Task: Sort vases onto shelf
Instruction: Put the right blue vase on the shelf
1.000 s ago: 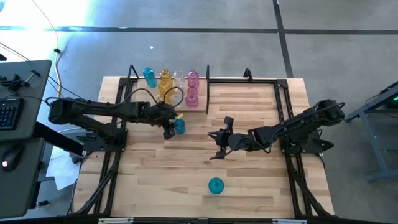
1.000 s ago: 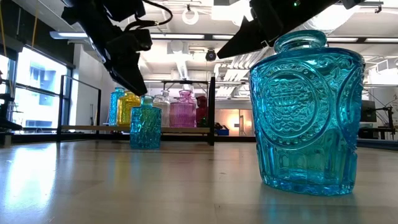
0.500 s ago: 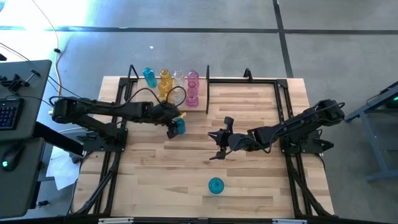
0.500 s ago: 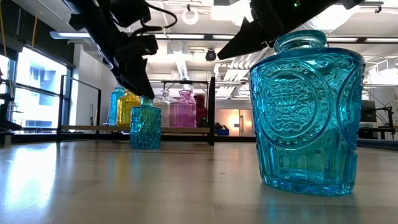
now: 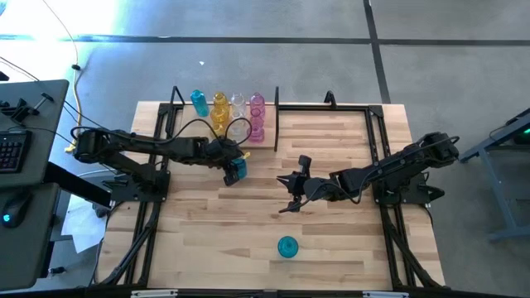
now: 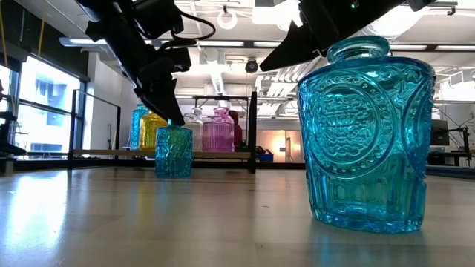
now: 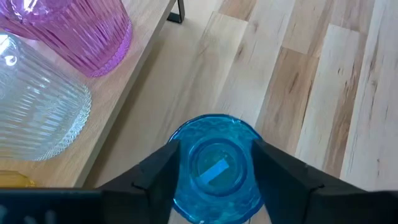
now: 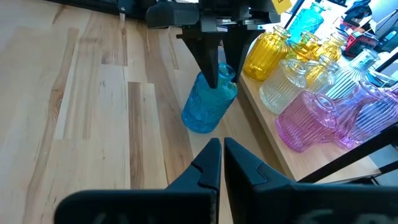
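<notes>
Left pincer (image 7: 214, 163) closing around a blue vase (image 7: 216, 168) standing on the surface (image 5: 331, 240) just before the shelf (image 5: 267, 98); lift it straight, clearing the pink vase (image 5: 256, 118); right pincer (image 8: 217, 163) together, mid-surface.

glossy embossed teal glass vase (image 6: 367, 133); matt pale wood table (image 5: 248, 232); ribbed pink glass vase (image 7: 74, 31).

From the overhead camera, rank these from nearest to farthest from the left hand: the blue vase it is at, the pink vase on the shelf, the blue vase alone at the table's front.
1. The blue vase, between the left hand's fingers.
2. The pink vase, on the shelf just behind.
3. The lone blue vase, near the table's front edge, farthest.
</notes>
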### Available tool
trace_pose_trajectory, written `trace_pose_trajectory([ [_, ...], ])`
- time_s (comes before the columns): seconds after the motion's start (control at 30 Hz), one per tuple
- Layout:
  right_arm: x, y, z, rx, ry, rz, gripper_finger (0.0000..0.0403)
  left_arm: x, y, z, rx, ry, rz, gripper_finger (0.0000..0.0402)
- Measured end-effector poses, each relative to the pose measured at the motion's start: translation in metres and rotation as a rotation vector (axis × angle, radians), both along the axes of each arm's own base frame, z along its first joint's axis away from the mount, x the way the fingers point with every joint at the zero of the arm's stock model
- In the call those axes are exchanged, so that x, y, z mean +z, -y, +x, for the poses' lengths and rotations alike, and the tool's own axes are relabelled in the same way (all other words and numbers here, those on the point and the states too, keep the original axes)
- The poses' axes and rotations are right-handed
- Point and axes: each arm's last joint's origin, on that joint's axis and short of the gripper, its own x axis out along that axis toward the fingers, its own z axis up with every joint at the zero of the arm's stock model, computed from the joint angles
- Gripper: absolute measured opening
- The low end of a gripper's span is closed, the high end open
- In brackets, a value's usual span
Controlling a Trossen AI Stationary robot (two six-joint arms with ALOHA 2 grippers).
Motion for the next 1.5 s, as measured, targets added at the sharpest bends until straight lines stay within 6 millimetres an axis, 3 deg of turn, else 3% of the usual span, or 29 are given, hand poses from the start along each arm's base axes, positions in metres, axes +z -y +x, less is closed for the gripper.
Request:
trace_pose_trajectory([
  [0.2, 0.000, 0.000, 0.000, -0.002, 0.002, 0.004, 0.0000, 0.000, 0.000, 0.000, -0.019, -0.005, 0.014, 0.0119],
  [0.47, 0.000, 0.000, 0.000, -0.002, 0.002, 0.004, 0.0000, 0.008, 0.000, -0.005, -0.012, 0.017, 0.017, 0.0119],
  [0.63, 0.000, 0.000, 0.000, -0.002, -0.002, 0.003, 0.0000, 0.029, 0.003, -0.020, 0.025, 0.063, -0.005, 0.0119],
  [0.97, 0.000, 0.000, 0.000, -0.002, -0.001, 0.003, 0.0000, 0.102, 0.004, -0.062, 0.216, 0.001, 0.045, 0.0119],
  [1.13, 0.000, 0.000, 0.000, -0.002, -0.003, 0.003, 0.0000, 0.126, 0.002, -0.080, 0.337, -0.027, 0.072, 0.0119],
  [1.5, -0.001, 0.000, 0.000, -0.002, -0.003, 0.018, 0.0000, 0.131, -0.035, -0.106, 0.529, -0.112, 0.132, 0.0119],
])
